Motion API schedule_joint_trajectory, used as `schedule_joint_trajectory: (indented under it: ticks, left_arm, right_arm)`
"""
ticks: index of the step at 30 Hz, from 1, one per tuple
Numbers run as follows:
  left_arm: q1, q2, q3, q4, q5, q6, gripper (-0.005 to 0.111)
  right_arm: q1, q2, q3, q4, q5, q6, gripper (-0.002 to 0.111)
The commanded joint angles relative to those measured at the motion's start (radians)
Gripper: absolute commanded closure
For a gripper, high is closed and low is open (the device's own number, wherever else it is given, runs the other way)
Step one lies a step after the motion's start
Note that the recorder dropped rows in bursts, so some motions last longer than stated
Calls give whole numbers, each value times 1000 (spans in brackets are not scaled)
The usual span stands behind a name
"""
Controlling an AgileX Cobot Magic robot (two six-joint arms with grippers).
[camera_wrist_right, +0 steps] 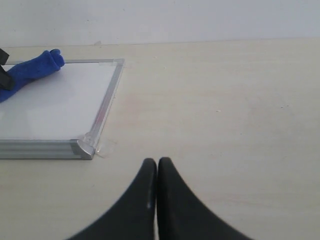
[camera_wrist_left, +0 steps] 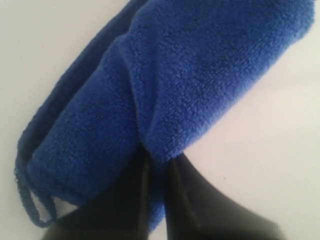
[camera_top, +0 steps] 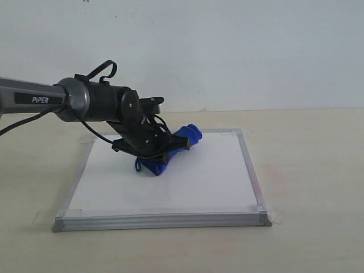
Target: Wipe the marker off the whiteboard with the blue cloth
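Note:
The whiteboard (camera_top: 199, 182) lies flat on the table, silver-framed with tape tabs at its corners. Its surface shows plain white; I see no red marker lines in any view. My left gripper (camera_top: 162, 152) is shut on the blue cloth (camera_top: 173, 149), which rests on the board's far middle part. In the left wrist view the blue cloth (camera_wrist_left: 165, 95) fills most of the picture, pinched between the black fingers (camera_wrist_left: 200, 205), its loop hanging at one end. My right gripper (camera_wrist_right: 157, 162) is shut and empty over bare table, beside a board corner (camera_wrist_right: 86, 148). The blue cloth (camera_wrist_right: 32, 70) shows there too.
The light wooden table (camera_top: 307, 165) runs wide to the right of the board. A pale wall (camera_top: 227, 51) stands behind. The left arm (camera_top: 51, 99) reaches in from the left, above the board's far left corner.

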Motion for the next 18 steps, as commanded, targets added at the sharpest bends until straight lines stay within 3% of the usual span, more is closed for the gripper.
schedule_joint_trajectory:
  ticks: [1,4,9,18]
  left_arm:
    - [-48,8,5,-156,68,160,103]
    - [-98,8,5,-223,70,222,103]
    - [-121,8,5,-160,-13,229,103]
    - [-35,8,5,-129,-64,-37,103]
  right_arm:
    - [-3,-4,-1,-2,-7,0,108]
    - [-3,-4,-1,-2,-7,0,108]
    - [-3,-4,-1,-2,-7,0,108]
    - [-3,-4,-1,-2,-9,0,108]
